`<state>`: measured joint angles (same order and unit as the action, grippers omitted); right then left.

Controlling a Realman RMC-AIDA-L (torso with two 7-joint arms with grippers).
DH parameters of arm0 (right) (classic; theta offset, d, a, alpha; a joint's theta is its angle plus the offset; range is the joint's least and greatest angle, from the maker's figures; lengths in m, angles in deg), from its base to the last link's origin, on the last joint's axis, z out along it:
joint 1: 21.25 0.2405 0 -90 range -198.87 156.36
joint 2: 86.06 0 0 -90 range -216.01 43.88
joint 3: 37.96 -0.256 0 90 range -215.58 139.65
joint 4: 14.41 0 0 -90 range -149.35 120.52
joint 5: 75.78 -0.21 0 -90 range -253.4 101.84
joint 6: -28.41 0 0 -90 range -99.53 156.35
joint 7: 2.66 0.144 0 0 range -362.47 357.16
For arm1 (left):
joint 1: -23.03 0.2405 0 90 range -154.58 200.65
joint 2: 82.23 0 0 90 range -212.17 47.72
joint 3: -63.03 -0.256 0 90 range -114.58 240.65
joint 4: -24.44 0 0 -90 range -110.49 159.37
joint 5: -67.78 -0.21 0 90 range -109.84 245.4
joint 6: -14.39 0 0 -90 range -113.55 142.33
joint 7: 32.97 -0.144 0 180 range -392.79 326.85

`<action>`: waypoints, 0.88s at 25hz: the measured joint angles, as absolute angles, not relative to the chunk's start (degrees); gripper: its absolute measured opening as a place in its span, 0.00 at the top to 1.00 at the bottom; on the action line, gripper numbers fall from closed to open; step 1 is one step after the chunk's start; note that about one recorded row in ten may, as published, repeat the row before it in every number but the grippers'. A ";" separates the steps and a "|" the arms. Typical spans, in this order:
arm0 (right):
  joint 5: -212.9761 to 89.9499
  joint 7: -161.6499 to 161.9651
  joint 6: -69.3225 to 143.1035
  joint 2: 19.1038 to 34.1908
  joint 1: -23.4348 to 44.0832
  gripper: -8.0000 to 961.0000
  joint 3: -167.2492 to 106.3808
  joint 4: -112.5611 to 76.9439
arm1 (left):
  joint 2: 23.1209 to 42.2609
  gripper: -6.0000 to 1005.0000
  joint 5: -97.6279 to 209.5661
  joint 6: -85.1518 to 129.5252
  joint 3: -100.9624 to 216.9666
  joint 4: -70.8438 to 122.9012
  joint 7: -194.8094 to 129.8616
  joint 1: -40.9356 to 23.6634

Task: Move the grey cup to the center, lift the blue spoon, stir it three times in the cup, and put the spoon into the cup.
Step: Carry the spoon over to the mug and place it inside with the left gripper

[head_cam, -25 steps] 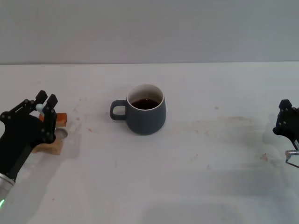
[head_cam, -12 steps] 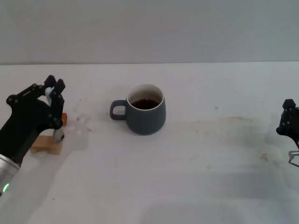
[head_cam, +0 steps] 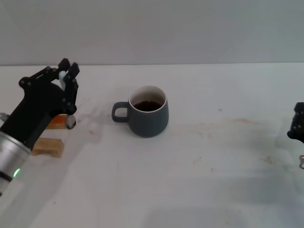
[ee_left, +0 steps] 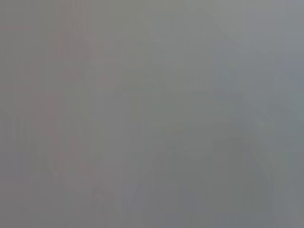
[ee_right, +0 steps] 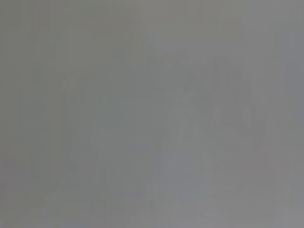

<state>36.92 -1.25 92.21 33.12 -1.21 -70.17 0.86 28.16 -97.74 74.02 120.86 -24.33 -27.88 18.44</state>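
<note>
A white counter (head_cam: 199, 185) runs to a pale wall. On it, from the left: two wooden blocks (head_cam: 47, 146), one cup (head_cam: 148, 114). The left claw (head_cam: 66, 76) is clenched on the spoon and has risen and moved toward the cup since a second ago; the cup sits right of it, apart. The right claw (head_cam: 298, 128) is at the right edge of the view; its grip can't be told.

Grey cup (head_cam: 149, 118), pale-blue spoon (head_cam: 63, 76)
</note>
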 joint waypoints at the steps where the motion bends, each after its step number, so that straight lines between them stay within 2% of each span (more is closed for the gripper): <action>1: 36.75 -1.25 92.83 33.12 -1.54 0.99 -70.42 0.20 | 28.15 0.85 -97.74 73.06 120.86 -25.32 -28.02 17.93; 22: 36.62 -0.87 93.84 33.11 -4.05 0.99 -74.10 -3.55 | 28.61 0.85 -97.72 69.75 120.86 -28.03 -27.82 10.98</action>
